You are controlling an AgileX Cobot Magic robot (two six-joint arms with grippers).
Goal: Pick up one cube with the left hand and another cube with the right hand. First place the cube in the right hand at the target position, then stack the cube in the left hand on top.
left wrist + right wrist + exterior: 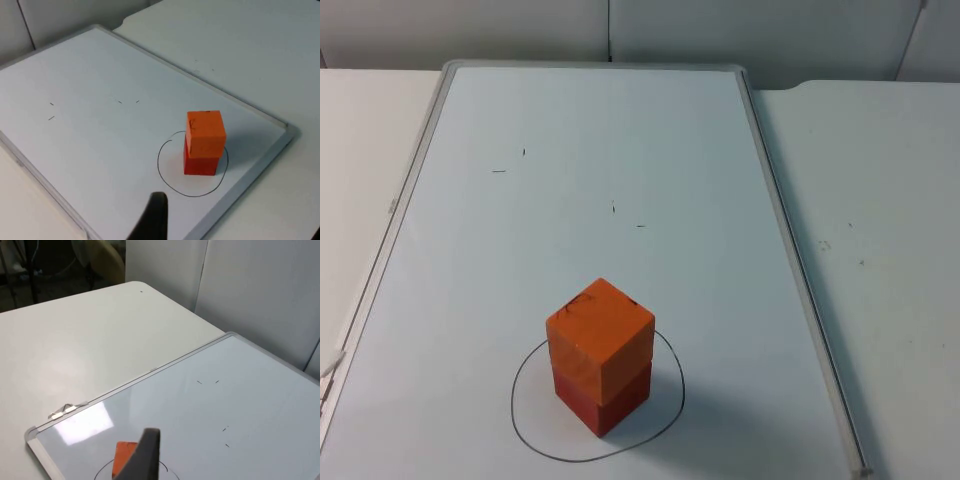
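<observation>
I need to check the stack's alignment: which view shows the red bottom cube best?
The left wrist view: the red cube stands side-on inside the drawn circle, under the orange cube. The top view shows its two lower faces from above. In the right wrist view a fingertip hides most of the stack.

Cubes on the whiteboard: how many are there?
2. The orange cube sits on top of the red cube, stacked inside the drawn circle on the whiteboard. None seem hidden.
</observation>
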